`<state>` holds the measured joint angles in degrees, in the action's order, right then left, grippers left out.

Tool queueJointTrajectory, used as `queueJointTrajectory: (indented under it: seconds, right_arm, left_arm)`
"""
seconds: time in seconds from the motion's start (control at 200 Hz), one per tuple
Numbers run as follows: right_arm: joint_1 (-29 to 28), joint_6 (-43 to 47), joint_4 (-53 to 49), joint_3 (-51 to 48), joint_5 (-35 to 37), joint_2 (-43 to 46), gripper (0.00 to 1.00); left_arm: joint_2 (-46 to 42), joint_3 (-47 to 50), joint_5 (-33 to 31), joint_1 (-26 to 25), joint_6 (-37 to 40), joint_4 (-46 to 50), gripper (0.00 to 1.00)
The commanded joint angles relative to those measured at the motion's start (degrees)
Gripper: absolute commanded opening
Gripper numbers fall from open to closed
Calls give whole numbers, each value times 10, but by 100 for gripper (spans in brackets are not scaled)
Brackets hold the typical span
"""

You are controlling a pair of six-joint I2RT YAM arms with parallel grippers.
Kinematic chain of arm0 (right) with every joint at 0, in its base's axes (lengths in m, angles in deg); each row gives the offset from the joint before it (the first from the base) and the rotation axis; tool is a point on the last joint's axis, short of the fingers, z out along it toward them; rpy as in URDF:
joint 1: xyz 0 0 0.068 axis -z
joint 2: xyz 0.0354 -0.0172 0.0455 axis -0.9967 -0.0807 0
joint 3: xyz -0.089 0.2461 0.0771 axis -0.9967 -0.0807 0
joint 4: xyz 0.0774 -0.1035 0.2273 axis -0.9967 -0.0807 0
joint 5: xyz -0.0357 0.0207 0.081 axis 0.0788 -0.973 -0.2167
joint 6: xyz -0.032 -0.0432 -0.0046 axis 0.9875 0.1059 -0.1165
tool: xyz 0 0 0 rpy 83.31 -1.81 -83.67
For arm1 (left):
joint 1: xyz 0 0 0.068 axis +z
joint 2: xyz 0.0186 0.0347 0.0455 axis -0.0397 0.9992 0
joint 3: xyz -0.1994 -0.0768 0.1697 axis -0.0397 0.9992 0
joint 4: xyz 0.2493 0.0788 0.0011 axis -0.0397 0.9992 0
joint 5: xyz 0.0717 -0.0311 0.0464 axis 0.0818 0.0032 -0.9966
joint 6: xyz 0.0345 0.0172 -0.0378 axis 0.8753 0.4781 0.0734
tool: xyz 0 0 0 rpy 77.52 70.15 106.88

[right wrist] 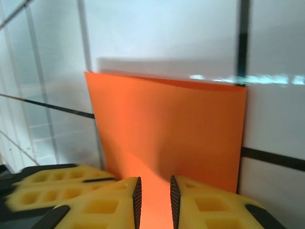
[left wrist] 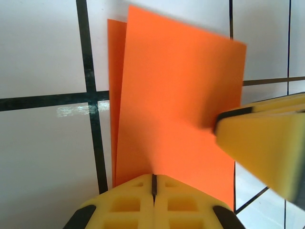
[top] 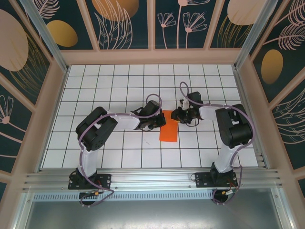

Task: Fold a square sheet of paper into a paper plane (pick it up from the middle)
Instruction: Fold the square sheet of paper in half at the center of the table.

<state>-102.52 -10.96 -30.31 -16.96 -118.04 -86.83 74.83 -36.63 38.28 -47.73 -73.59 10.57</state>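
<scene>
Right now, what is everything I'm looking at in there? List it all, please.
paper: one, bright orange, folded double, mid-table between the claws.
table: one, white tiles with black lines, under everything.
wall panels: several, dark teal with peach plant shapes, around the table.
rail: one, silver metal, near edge.
left arm, right arm: two, black and white, bolted at the rail.
left claw: one, yellow, shut on the paper's edge.
right claw: one, yellow, jaws slightly apart over the paper.

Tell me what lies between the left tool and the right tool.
The orange paper lies between the left tool and right tool, seen in the top view.
</scene>
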Motion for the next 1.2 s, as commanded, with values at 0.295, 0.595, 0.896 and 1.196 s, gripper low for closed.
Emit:
queueJointTrajectory:
  seconds: [0.295,0.595,0.896,1.196]
  right_arm:
    - [7,17,-38,59,5,33,26]
    - [9,24,-45,88,38,-36,26]
    - [12,28,-65,100,52,-55,26]
    - [17,35,-77,134,35,-36,27]
  left_arm:
    - [21,18,2,-6,14,45,6]
    - [22,13,3,-6,16,49,6]
    - [19,15,3,-6,17,50,6]
    - [19,12,4,-6,18,53,6]
